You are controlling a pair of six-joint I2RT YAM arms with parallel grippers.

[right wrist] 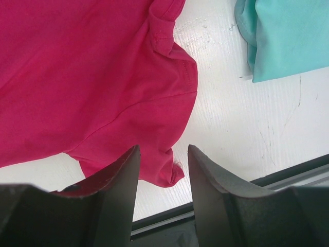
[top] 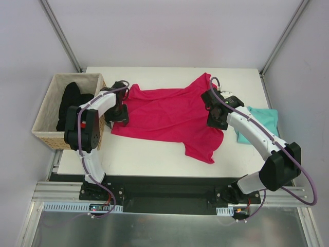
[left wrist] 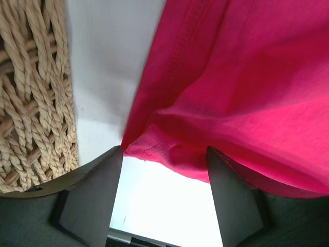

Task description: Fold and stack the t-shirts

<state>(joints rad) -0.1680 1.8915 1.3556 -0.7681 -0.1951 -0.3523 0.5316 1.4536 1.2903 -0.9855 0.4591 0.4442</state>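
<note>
The two arms are bolted at the near edge of the white table [top: 154,159]. The left arm [top: 90,128] has a small red patch [top: 84,124] on it, too small to read.

A bit further in, the pink t-shirt [top: 164,116] lies spread out in the middle of the table. Its bottom edge is on the left and its sleeves are on the right. One arm reaches to each end of it.

The left claw [left wrist: 164,198] is down at the shirt's bottom corner. Its two fingers [left wrist: 95,198] are spread wide. The pink hem lies right by the tips, but nothing is pinched.

The right claw [right wrist: 163,180] is over at the sleeve end. Its fingers [right wrist: 216,190] stand partway apart, and the curled edge of a pink sleeve shows in the gap. The cloth looks like it is just lying on the table, not squeezed. One finger hides part of it, so I cannot tell if it touches.

The teal t-shirt [top: 259,123] sits to the right of that claw, by the table's right edge. It is a small, neat shape, with bare white table between it and the pink one.

On the far left is a woven basket [top: 49,131], close beside the left claw. It has black cloth [top: 72,100] piled inside.
</note>
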